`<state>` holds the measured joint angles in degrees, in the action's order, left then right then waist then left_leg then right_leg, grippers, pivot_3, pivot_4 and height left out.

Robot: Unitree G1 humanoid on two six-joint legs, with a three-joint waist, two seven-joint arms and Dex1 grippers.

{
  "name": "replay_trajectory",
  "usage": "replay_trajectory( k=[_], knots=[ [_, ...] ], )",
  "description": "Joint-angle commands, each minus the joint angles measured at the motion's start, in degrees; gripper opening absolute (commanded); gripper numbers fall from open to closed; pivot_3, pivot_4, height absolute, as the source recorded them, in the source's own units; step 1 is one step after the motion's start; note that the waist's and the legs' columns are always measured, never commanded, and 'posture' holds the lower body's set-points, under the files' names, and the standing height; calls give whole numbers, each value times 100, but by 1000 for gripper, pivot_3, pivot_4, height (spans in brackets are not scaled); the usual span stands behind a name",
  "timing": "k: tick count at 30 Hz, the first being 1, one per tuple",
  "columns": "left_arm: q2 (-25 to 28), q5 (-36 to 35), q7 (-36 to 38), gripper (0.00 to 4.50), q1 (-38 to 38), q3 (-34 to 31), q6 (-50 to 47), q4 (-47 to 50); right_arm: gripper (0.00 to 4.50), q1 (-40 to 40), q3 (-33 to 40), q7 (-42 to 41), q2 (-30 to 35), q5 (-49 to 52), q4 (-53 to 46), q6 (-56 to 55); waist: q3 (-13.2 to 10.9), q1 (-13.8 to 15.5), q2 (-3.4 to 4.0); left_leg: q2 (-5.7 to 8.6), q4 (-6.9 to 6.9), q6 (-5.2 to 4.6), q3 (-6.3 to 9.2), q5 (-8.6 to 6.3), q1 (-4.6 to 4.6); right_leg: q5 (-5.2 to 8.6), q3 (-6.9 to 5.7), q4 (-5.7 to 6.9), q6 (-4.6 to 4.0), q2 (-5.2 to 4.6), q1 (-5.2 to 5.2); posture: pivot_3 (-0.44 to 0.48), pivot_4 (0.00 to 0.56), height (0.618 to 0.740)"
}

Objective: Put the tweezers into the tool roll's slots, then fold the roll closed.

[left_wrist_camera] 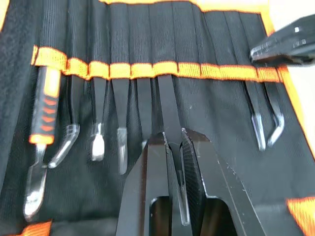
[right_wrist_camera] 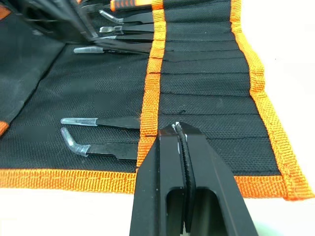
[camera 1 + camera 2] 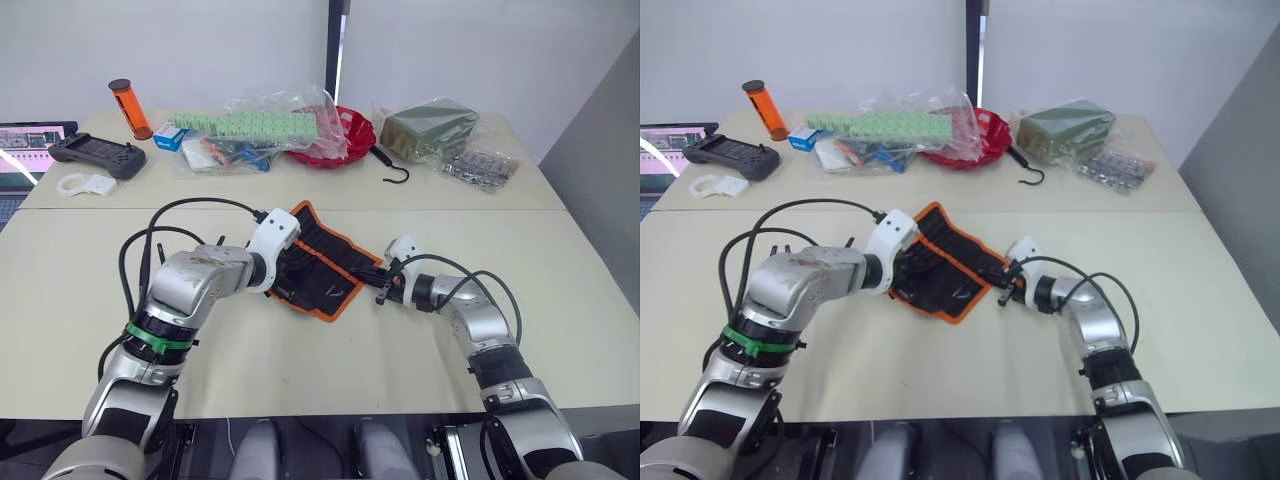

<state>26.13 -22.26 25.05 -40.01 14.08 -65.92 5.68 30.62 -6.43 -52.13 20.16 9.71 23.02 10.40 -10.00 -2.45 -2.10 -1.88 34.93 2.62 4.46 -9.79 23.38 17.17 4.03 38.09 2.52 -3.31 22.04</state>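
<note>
The left gripper [image 1: 174, 147] is clamped on one of the tweezers [image 1: 167, 105], its upper end already under the orange strip [image 1: 147, 70] of the tool roll [image 3: 320, 262], so insertion seems underway. The right gripper [image 2: 181, 142], fingers pressed together on nothing, rests on the roll's edge just beyond two seated tweezers. Next, I judge, the held tweezer needs pushing deeper into its slot, then releasing.

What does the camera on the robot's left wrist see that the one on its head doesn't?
The left wrist view alone shows the left gripper pinched on a black tweezer going into a slot, beside an orange-handled tool. The head view alone shows the table with the red bowl, black hook and game controller. Both show the open tool roll and the right gripper at its edge.
</note>
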Motion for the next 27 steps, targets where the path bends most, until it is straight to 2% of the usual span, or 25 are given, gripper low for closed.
replay_trajectory(
  k=[1,6,13,19,23,25,27],
  knots=[
    [-126,292,81,18,-142,182,544,-138,0,-157,-178,48,-21,-151,87,202,0,1,0,0,1,0,0,0,0,0,0,0,0,0,0,0,150,740],
    [-204,692,388,18,-63,458,1427,-495,0,-219,-207,50,-26,-155,35,231,0,0,0,0,0,0,0,0,-2,0,0,1,0,0,0,0,150,740],
    [-497,1322,600,18,-245,593,2730,-1580,0,-298,-234,65,-34,-150,-48,276,1,5,1,1,0,0,-1,0,-1,0,0,0,0,-1,-1,0,150,740],
    [-672,1555,813,18,-419,483,3160,-2098,0,-342,-243,92,-49,-141,-116,321,1,16,1,4,6,0,-1,0,-8,-1,0,0,3,-1,-12,0,150,740],
    [-701,1434,1046,18,-445,322,2831,-2094,0,-351,-225,99,-38,-132,-133,345,2,11,2,4,5,0,0,0,-9,-1,-1,0,3,-1,-13,0,150,740],
    [-679,1254,1191,925,-391,120,2584,-1913,0,-355,-232,90,-33,-140,-130,348,2,4,2,3,5,0,0,0,-9,0,-1,0,3,-1,-13,0,150,740],
    [-612,1121,1270,1569,-327,-59,2367,-1670,0,-335,-237,88,-39,-148,-109,349,2,1,2,3,3,-1,1,0,-7,0,-1,0,3,-1,-11,0,150,740]
  ],
)
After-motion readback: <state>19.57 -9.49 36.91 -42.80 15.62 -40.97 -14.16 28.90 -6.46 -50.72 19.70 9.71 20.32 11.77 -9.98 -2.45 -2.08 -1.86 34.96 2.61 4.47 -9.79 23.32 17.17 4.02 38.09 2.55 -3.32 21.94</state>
